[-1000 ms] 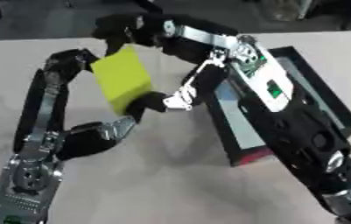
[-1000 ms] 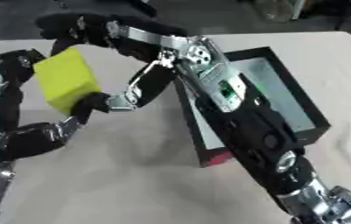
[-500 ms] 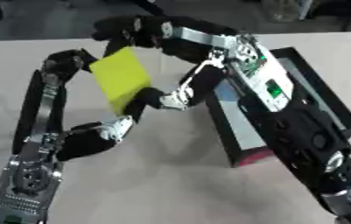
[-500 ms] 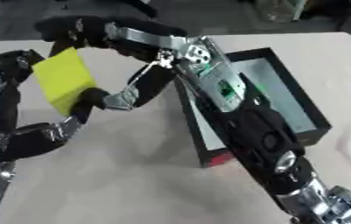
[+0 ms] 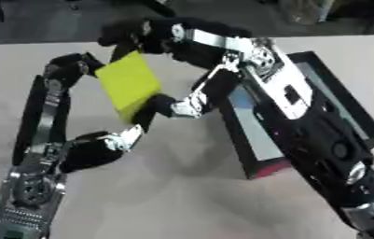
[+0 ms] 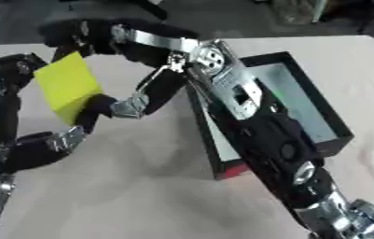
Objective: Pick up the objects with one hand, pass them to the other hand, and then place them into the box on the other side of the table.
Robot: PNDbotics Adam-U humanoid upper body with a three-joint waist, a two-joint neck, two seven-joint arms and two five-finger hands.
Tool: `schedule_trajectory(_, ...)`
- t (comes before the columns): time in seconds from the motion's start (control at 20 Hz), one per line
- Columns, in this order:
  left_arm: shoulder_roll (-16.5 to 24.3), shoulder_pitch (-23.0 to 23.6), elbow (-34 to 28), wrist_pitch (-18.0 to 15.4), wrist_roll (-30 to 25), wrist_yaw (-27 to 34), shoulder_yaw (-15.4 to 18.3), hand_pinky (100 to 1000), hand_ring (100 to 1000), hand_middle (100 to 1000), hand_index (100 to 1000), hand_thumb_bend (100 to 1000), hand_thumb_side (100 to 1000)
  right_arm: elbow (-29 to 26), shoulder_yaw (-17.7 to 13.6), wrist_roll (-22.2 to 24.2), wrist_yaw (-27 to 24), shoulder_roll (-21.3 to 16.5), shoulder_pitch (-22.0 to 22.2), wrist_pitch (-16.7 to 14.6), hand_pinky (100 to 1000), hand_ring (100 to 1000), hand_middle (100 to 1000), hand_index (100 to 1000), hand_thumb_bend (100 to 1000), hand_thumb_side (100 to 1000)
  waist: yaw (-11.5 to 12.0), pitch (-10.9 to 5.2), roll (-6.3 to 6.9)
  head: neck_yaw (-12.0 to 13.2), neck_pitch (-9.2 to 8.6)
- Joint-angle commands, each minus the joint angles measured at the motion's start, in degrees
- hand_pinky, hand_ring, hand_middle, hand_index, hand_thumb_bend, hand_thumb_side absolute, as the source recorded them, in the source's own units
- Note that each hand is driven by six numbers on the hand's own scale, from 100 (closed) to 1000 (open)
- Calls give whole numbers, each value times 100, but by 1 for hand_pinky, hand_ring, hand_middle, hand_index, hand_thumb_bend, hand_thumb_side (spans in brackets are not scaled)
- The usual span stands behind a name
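Yellow block between both hands

Right forearm across the box's near-left wall; open tabletop left of it.

The right arm covers the box's near wall and part of its floor; video blur softens both hands' fingers.

Yellow block tilted slightly more between both hands; little else changed.
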Motion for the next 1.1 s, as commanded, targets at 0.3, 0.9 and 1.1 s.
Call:
schedule_trajectory(0.3,-107,-199,-228,34,64,-84,-129,693,507,449,564,100,100,-19,125,432,-325,43,-32,-21,878,1000,351,807,100,239,8,-447,9,-6,-52)
schedule_trajectory(0.9,-84,-184,-217,149,-2,-233,-136,756,580,555,682,332,100,-64,32,407,-637,12,-33,188,867,1000,312,765,100,240,-32,-453,20,5,-39)
schedule_trajectory(1.1,-62,-163,-191,266,104,-368,-109,767,613,610,745,543,190,-77,21,314,-689,-2,-36,235,867,1000,310,761,100,231,-47,-455,27,-1,-31)
